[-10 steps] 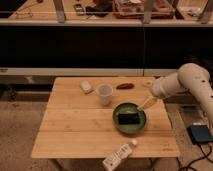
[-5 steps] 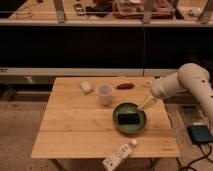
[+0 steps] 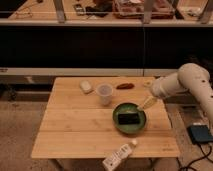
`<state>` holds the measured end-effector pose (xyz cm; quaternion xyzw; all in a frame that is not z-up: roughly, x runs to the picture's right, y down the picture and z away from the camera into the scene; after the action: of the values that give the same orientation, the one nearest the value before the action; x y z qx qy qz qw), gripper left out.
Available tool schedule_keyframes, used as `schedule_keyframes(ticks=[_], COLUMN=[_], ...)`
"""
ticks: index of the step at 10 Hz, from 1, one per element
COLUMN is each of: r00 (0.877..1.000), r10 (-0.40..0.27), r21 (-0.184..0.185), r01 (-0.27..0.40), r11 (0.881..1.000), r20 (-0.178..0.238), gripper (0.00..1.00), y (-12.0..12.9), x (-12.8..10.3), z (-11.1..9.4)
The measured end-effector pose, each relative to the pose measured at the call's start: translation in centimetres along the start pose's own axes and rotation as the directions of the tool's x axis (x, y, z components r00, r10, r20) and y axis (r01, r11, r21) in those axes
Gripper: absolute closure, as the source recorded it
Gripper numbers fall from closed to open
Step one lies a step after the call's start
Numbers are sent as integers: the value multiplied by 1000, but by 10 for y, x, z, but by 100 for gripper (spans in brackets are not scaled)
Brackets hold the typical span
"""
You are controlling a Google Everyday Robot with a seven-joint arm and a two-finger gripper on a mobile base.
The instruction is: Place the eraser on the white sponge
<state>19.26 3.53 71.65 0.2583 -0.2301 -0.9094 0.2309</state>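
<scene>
The eraser [image 3: 126, 118] is a small flat black block lying inside the green bowl [image 3: 129, 108] on the right half of the wooden table [image 3: 75, 130]. The white sponge [image 3: 86, 86] lies near the table's far left edge, to the left of the translucent cup [image 3: 104, 93]. My gripper [image 3: 145, 104] hangs at the end of the white arm [image 3: 175, 85], high above the bowl's right rim and to the upper right of the eraser. It holds nothing that I can see.
A reddish-brown oblong thing [image 3: 125, 86] lies at the far edge behind the bowl. A white bottle with a label [image 3: 119, 155] lies on its side at the front edge. A dark shelf front stands behind the table. A blue pad [image 3: 201, 134] lies on the floor at the right.
</scene>
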Motion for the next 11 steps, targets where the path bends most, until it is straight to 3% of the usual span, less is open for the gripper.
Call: schedule_keyframes(ticks=[4, 6, 7, 11], r00=[1000, 997, 991, 970], r10=[-13, -61, -91, -139], r21=[-4, -1, 6, -1], r01=[13, 61, 91, 142], r11=[1000, 998, 996, 990], r20=[12, 56, 100, 200], gripper=[20, 20, 20, 20], y=[0, -5, -11, -26], x=[-3, -18, -33, -72], z=[2, 16, 32, 77])
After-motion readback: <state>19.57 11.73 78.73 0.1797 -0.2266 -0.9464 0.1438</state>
